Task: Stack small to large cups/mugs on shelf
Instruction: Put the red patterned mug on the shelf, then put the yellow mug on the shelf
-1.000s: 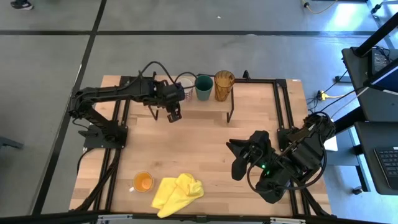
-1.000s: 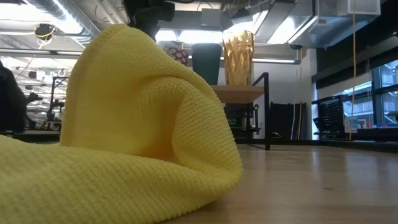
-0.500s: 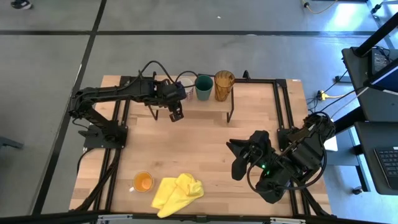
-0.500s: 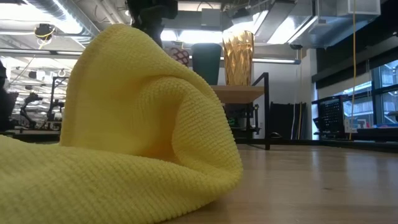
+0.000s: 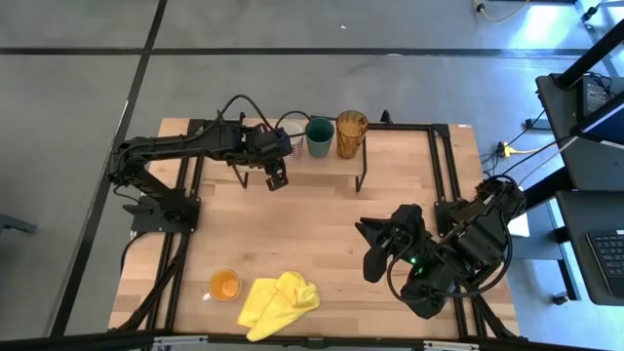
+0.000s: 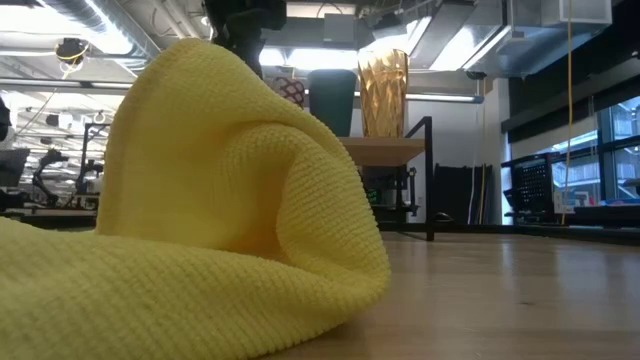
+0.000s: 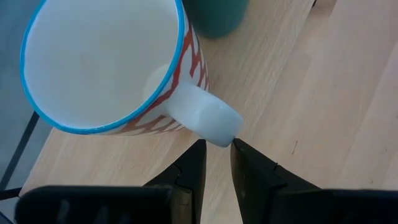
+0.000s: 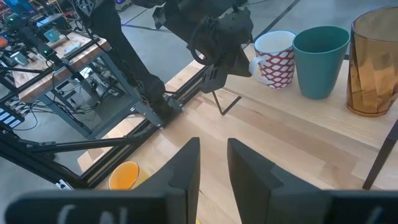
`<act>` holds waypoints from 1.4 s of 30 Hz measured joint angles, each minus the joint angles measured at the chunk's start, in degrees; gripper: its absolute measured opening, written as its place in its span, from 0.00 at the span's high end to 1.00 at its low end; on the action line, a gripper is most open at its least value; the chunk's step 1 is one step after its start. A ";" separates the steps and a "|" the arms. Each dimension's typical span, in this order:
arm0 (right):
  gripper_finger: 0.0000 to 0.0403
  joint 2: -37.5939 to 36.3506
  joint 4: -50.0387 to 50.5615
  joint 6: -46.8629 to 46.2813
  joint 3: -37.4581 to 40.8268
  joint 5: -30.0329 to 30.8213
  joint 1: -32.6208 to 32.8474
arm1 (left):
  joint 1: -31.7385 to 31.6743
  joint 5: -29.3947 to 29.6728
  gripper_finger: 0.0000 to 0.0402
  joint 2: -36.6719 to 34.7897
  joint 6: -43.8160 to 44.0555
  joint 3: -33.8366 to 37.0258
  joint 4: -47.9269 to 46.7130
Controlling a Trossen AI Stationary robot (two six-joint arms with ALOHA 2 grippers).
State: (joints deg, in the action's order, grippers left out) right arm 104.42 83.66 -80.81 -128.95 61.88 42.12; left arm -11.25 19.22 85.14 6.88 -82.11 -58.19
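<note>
A white mug with a red pattern (image 7: 106,68) stands at the left end of the shelf (image 5: 329,164), beside the dark green cup (image 5: 319,136) and the amber tumbler (image 5: 351,134). My left gripper (image 7: 217,144) is slightly open and slants down from the table's left, with its fingertips right at the mug's handle (image 7: 208,118); it also shows in the high view (image 5: 283,146). The small orange mug (image 5: 224,285) stands on the table near the front left. My right gripper (image 8: 213,155) is slightly open and waits over the table's right side (image 5: 370,249). My left gripper's slightly open fingertips (image 7: 236,144) stand right at the outer bend of the white mug's handle (image 7: 221,132), coming from the table's left and slanting down. I cannot tell whether they touch it. The mug stands upright on the shelf board.
A crumpled yellow cloth (image 5: 280,300) lies at the table's front, right of the orange mug, and fills most of the low view (image 6: 200,200). The shelf's black legs (image 5: 363,180) stand on the tabletop. Bare wood lies between the shelf and the cloth.
My left gripper has edged a little toward the table's right, closer to the white mug. The mug and the other cups stand as before.
</note>
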 joint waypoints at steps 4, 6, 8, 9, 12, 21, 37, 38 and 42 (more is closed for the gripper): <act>0.79 0.00 0.13 0.01 0.00 -0.01 0.00 | 0.42 0.04 0.83 0.00 0.02 0.00 -0.44; 0.79 0.00 0.22 0.01 0.00 -0.01 -0.01 | 0.95 0.13 0.83 -0.10 0.04 0.00 -2.07; 0.79 0.00 0.25 0.00 0.00 -0.01 0.00 | 1.80 0.13 0.83 -0.63 0.34 0.00 -4.09; 0.79 0.00 0.34 0.01 0.00 -0.01 0.00 | 2.27 0.14 0.83 -1.03 0.62 0.00 -4.68; 0.79 0.00 0.70 0.01 0.00 -0.01 0.01 | 3.80 0.83 0.83 -2.91 2.84 0.00 -6.08; 0.79 0.01 1.67 0.01 0.00 1.02 -0.01 | 12.09 -0.65 0.83 -16.13 27.05 0.00 -24.58; 0.79 0.02 1.34 0.01 0.00 -1.89 -1.84 | 43.58 -14.14 0.83 -25.86 71.26 11.40 -31.90; 0.79 0.02 1.25 0.01 0.00 -1.91 -1.82 | 45.52 -15.56 0.83 -25.92 73.38 13.08 -31.85; 0.79 0.02 1.09 0.01 0.00 -1.95 -1.80 | 53.38 -17.14 0.83 -25.90 82.33 17.30 -28.62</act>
State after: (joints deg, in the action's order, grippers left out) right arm 104.44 84.75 -80.79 -128.95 59.92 40.32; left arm 42.13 2.08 59.24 89.20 -64.81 -86.82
